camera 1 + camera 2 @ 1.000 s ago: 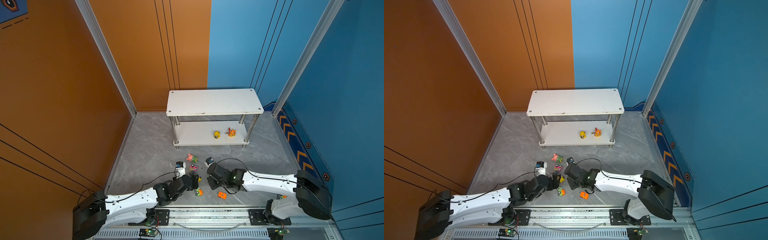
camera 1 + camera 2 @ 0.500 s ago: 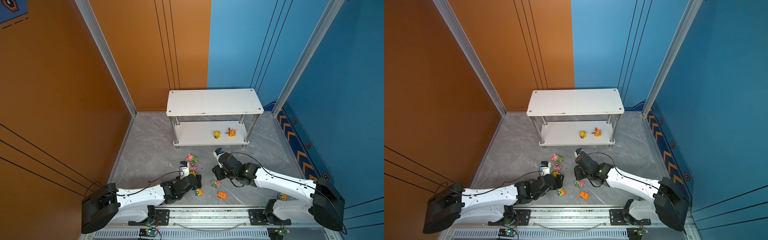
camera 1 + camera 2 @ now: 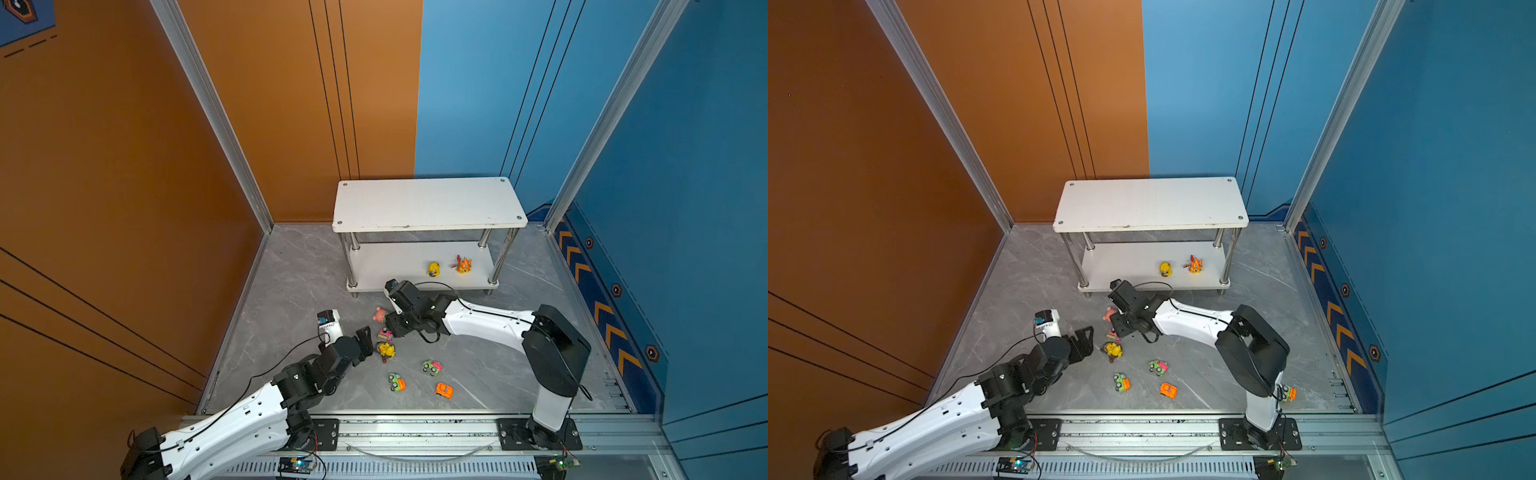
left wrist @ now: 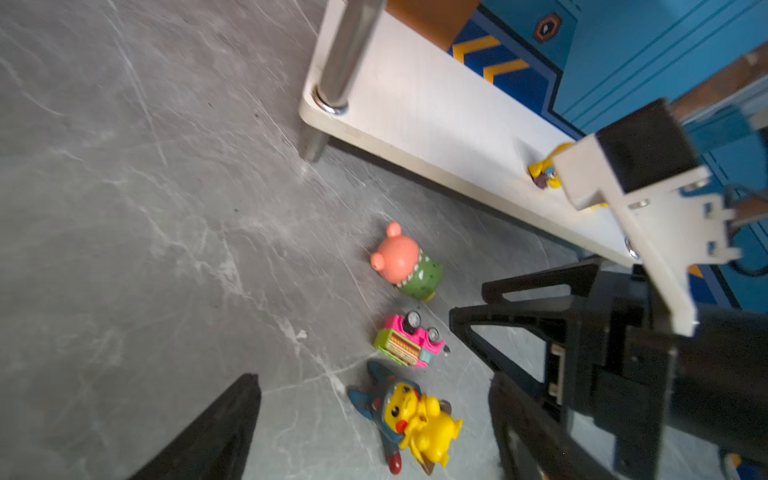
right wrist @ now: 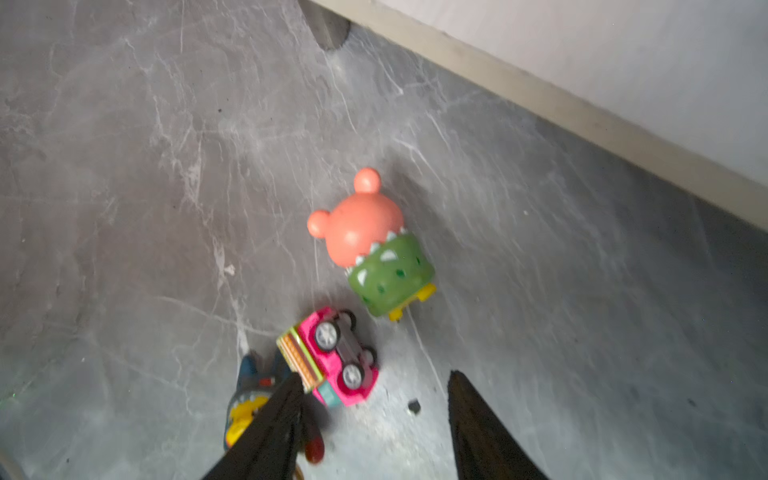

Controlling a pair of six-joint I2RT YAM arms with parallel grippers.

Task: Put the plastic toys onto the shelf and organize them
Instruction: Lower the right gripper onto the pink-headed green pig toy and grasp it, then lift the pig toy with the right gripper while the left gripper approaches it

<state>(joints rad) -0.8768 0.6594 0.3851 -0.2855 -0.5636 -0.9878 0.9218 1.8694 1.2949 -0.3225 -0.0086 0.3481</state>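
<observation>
In the lower middle of the frame my right claw (image 3: 390, 325) gapes empty beside the tipped pink car (image 3: 385, 334), my left claw (image 3: 367, 340) wide by the yellow figurine (image 3: 386, 350).

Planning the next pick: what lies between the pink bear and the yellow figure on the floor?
A pink car, tipped over, lies between them; the left wrist view shows it best.

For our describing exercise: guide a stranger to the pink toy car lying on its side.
Find the white shelf, then the grey floor just before it. There, in a short row, the pink car lies between a pink-headed figurine and a yellow figurine, and alone shows wheels.
</observation>
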